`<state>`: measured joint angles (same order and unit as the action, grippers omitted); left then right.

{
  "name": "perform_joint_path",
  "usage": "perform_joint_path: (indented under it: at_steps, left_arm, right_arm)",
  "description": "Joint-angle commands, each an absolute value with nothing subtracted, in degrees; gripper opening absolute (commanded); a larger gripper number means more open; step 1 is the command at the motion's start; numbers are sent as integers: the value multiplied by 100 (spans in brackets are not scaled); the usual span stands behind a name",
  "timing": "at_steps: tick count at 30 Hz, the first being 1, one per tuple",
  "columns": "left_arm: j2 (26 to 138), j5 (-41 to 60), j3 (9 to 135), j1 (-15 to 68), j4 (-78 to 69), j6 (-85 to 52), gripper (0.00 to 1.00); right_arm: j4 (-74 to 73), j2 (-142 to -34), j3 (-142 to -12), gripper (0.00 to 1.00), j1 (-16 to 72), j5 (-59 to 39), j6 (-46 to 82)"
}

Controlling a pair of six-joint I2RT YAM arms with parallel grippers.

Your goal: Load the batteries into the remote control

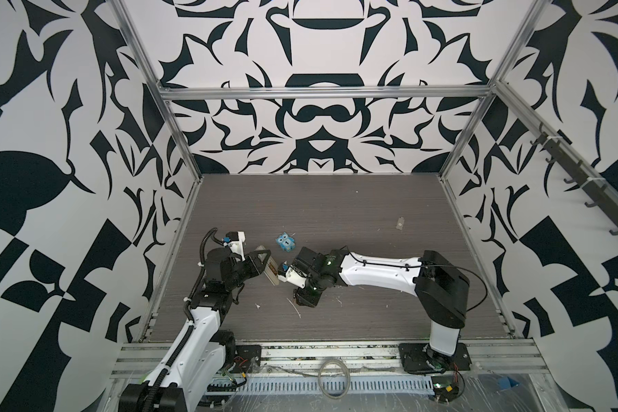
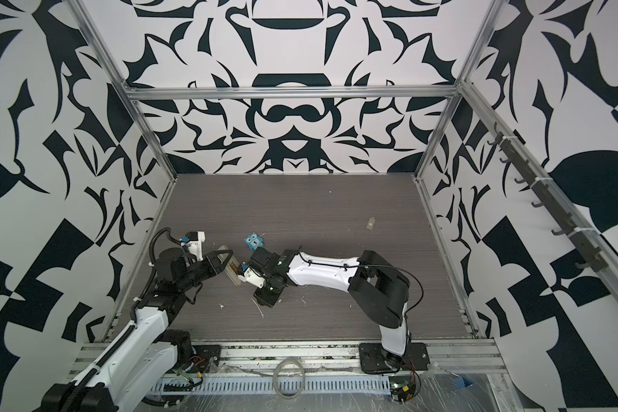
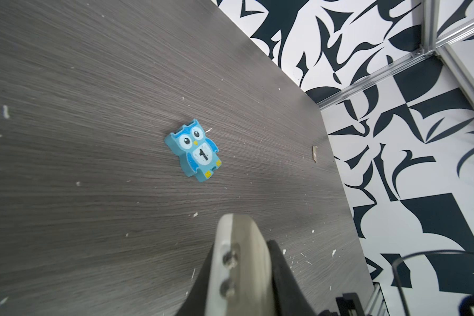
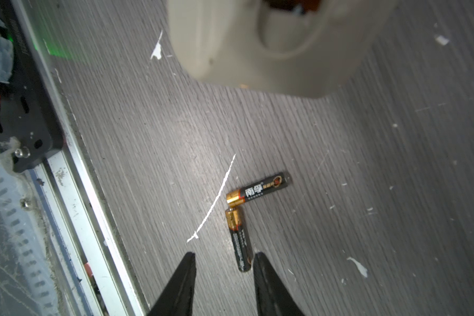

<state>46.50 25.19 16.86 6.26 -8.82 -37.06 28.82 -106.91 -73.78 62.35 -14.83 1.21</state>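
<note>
Two batteries (image 4: 234,198) lay on the grey wood-grain table (image 1: 354,221) toward its near edge, under the right gripper (image 4: 225,254). Their gold ends met, so the pair formed an L. The right gripper pointed down at them with its jaws partly apart and gripping nothing. The battery nearer the gripper (image 4: 238,240) had its dark end between the two black fingertips (image 4: 260,262), close to one and clear of the other. Whether it touched that fingertip could not be told. The other battery (image 4: 257,188) ran off sideways from the joined ends. A thin white strip (image 4: 216,197) lay just beside both. In both top views the gripper's body hid the batteries.

Farther in, the left gripper (image 1: 266,261) was clamped on the remote control (image 1: 273,274) and held it tilted above the table, with a brownish recess showing in its pale body. In the left wrist view the remote's rounded end stuck out past the fingers (image 3: 282,273) that squeezed it. Beyond it the blue owl figure (image 1: 285,243) lay flat on the table. Well past that, toward the far right, lay the small grey cover plate (image 1: 400,222).
</note>
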Motion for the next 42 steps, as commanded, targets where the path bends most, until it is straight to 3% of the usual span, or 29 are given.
perform_joint_path:
  at_steps: [1,42]
  left_arm:
    - [4600,2544,1669,598,-951,-3674,0]
    - [4094,1723,1565,478,-378,-3691,0]
  right_arm:
    - [2783,-10520,-7364,39,6258,-1588,29]
    - [3025,-11169,-7531,35,6415,-1102,-105]
